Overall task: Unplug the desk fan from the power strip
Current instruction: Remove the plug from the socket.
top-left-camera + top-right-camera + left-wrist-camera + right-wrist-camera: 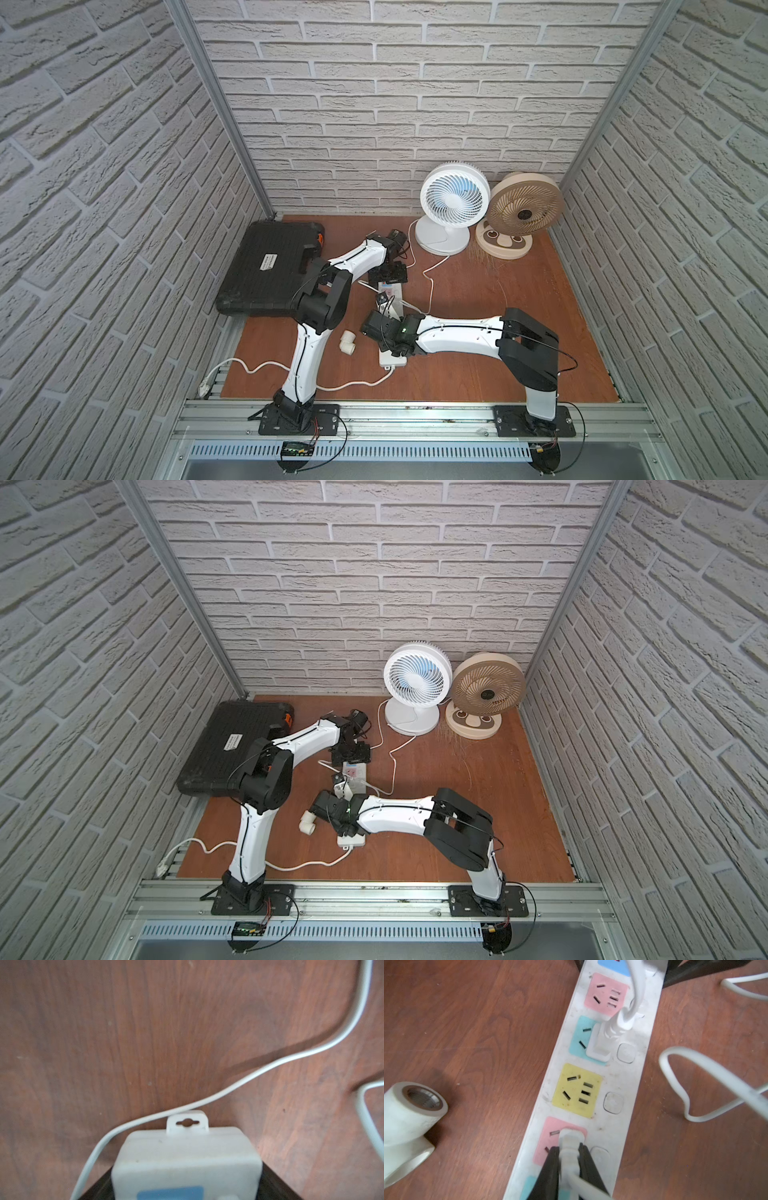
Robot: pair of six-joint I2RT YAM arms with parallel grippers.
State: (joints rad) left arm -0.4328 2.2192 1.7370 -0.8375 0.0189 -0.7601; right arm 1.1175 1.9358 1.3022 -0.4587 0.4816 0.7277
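With the left gripper point(388, 272) pinning the far end of the power strip point(593, 1088), its jaws' state untellable, the right gripper point(570, 1165) clenches a white plug point(570, 1140) mid-counter, so next probably comes a straight upward pull.

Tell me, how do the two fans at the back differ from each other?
The white fan has a swirled white grille on a plain white oval base; the beige fan has a tan grille with a dark hub, on a base printed with a cartoon animal face. A white cord leads from the white fan's base across the table; no cord shows at the beige fan. Both are round, stand upright side by side against the wall, and face forward.
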